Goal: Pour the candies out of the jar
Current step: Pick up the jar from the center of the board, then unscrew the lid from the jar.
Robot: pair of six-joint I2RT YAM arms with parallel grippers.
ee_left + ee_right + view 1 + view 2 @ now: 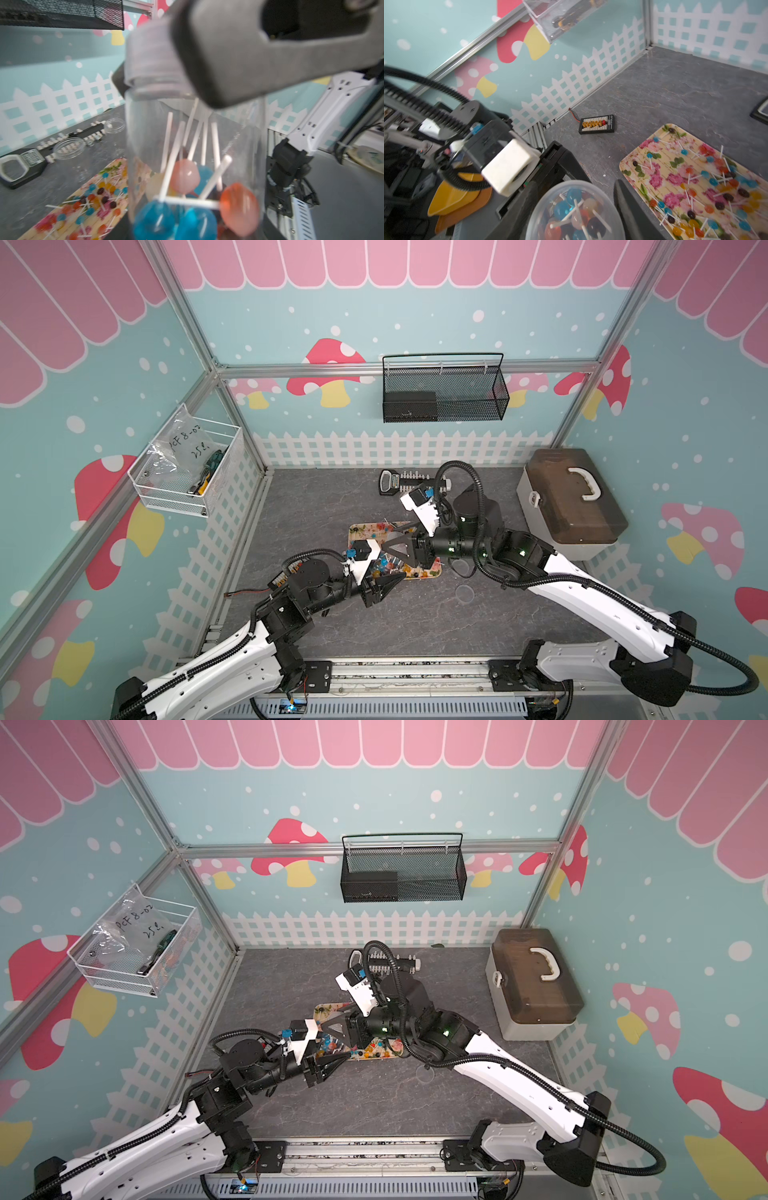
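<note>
A clear plastic jar [195,133] with a translucent screw lid [151,58] is held above the near edge of the floral tray [358,531]. Several candies [187,207] with blue, orange and pale heads on white sticks lie inside it. My left gripper [398,576] is shut on the jar's body; its fingers are hidden in the left wrist view. My right gripper [577,207] is shut on the lid [571,199], one finger [631,209] on each side. Many loose candies [716,187] lie scattered on the tray [654,149].
A toolbox [569,502] stands at the right. A black device with white pegs [399,481] and empty clear jars [69,147] sit at the back. A loose clear lid [464,593] and a small connector board [597,124] lie on the table. Baskets [444,389] hang on the walls.
</note>
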